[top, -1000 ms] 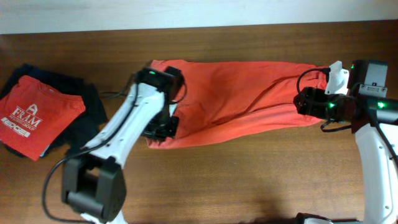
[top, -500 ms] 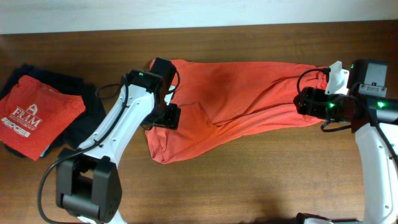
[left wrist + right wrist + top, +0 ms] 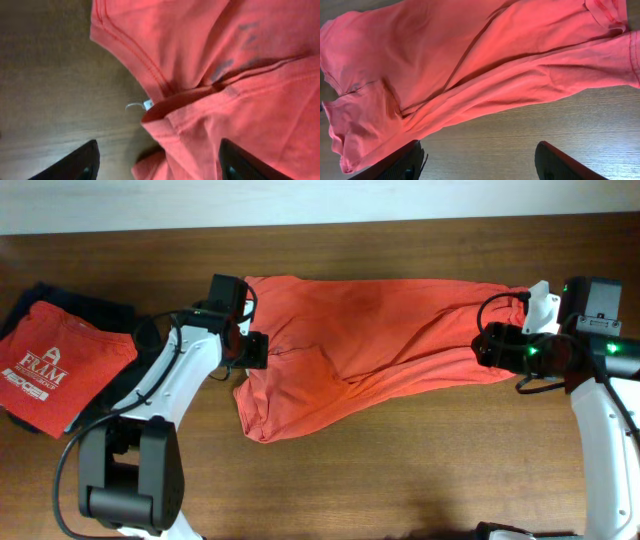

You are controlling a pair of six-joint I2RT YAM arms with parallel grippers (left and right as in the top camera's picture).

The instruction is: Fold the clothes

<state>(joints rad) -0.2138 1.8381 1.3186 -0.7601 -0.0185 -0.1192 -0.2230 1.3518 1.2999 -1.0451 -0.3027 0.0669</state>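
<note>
here the t-shirt lies bunched, long axis left to right, left claw and right claw both spread empty.

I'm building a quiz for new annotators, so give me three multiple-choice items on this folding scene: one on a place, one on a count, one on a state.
1. Where does the red logo shirt lie?
A. on the dark garment, at the left of the table
B. under the right arm
C. at the middle

2. How many garments show?
A. one
B. three
C. five

3. How does the left gripper stand at the orange-red T-shirt?
A. shut on a sleeve
B. open, gripping nothing
C. out of view

Answers:
1. A, the logo shirt tops the dark cloth at left.
2. B, there is one orange-red, one red with a logo and one dark.
3. B, its fingers stand wide apart over the cloth.
</note>
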